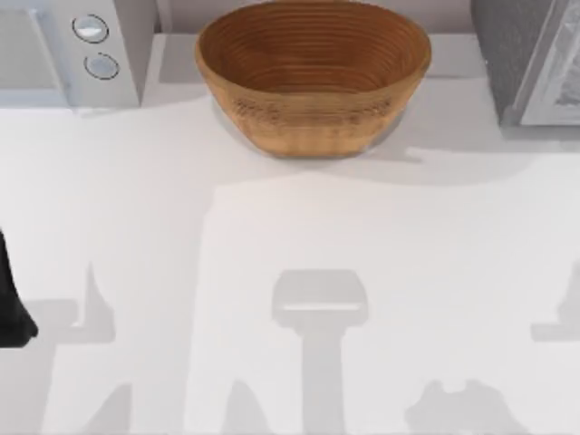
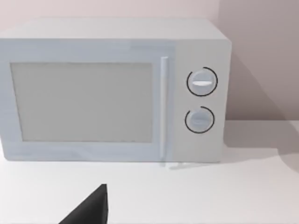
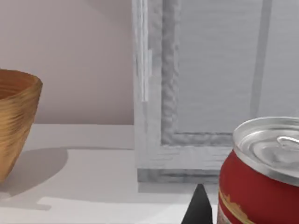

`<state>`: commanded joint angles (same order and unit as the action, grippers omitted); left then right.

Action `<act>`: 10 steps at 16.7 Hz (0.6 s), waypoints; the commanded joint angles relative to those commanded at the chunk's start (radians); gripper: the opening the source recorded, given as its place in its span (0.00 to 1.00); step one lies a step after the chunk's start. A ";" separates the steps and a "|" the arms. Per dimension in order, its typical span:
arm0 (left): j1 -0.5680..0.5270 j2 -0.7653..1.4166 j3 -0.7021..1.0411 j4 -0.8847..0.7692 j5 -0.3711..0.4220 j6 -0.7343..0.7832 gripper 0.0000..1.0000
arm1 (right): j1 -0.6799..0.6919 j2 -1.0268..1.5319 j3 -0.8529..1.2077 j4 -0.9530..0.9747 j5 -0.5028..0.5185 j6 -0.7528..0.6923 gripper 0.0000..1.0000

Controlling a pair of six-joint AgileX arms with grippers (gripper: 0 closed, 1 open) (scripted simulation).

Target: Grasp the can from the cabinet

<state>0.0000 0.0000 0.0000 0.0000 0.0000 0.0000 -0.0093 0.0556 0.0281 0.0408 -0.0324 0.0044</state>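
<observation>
A red can point(image 3: 261, 177) with a silver lid stands very close to the right wrist camera, in front of the grey cabinet point(image 3: 210, 93). A black tip of my right gripper point(image 3: 198, 210) rises right beside the can's side; whether it touches the can cannot be told. The cabinet point(image 1: 535, 59) is at the table's back right corner in the top view, with its door edge point(image 3: 141, 51) standing out. My left gripper point(image 2: 91, 210) hangs low in front of the microwave, and the left arm point(image 1: 11, 304) is parked at the table's left edge.
A brown woven basket point(image 1: 313, 77) sits at the back middle of the table, also seen as a basket wall point(image 3: 16, 121) left of the cabinet. A white microwave point(image 2: 117, 88) with two dials occupies the back left corner point(image 1: 82, 45).
</observation>
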 joint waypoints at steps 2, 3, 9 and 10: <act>0.000 0.000 0.000 0.000 0.000 0.000 1.00 | -0.019 0.078 0.041 0.061 -0.049 0.004 0.00; 0.000 0.000 0.000 0.000 0.000 0.000 1.00 | -0.032 0.131 0.067 0.100 -0.082 0.006 0.00; 0.000 0.000 0.000 0.000 0.000 0.000 1.00 | -0.148 0.593 0.264 0.405 -0.348 0.028 0.00; 0.000 0.000 0.000 0.000 0.000 0.000 1.00 | -0.173 0.688 0.302 0.465 -0.401 0.032 0.00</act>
<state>0.0000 0.0000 0.0000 0.0000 0.0000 0.0000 -0.1819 0.7440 0.3303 0.5060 -0.4338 0.0364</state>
